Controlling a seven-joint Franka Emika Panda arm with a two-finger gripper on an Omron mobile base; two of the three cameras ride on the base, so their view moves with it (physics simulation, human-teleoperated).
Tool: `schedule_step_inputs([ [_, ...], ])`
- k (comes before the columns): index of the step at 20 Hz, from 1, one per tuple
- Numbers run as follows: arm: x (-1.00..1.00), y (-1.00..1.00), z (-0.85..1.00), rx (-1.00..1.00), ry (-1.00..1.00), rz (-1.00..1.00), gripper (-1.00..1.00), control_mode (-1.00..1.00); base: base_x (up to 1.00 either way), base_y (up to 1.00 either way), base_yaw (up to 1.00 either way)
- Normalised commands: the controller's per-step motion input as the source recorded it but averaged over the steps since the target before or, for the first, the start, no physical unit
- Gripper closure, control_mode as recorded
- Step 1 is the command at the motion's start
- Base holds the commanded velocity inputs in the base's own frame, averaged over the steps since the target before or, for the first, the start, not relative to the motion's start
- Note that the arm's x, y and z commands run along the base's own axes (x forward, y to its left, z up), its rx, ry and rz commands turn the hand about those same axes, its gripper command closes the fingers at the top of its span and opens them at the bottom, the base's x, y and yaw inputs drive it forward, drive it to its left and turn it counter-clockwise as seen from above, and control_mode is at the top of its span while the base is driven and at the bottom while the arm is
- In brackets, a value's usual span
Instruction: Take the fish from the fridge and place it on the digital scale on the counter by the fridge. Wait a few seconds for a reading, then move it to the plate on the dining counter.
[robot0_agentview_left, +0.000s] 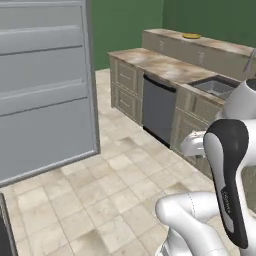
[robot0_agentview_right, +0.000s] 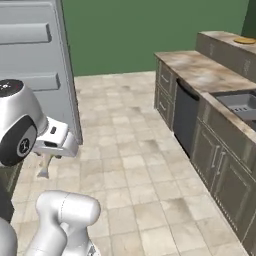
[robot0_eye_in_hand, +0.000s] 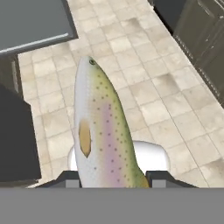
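At lower centre of the hand view, the jaws clamp the fish (robot0_eye_in_hand: 103, 131) around its mid-body; it could slip out, hanging over the floor (robot0_eye_in_hand: 153, 87).

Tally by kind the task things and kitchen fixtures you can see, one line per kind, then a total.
fish, held in the gripper: 1
plate on the dining counter: 1
fridge door: 1
dishwasher: 1
sink: 1
Total: 5
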Motion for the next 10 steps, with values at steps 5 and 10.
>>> schedule_step_inputs([
  [5,0.00,0.00,0.00,0.00,0.00,0.00,1.00,1.00,0.00,-0.02,-0.91],
  [10,0.00,0.00,0.00,0.00,0.00,0.00,1.00,1.00,0.54,-0.03,-0.39],
])
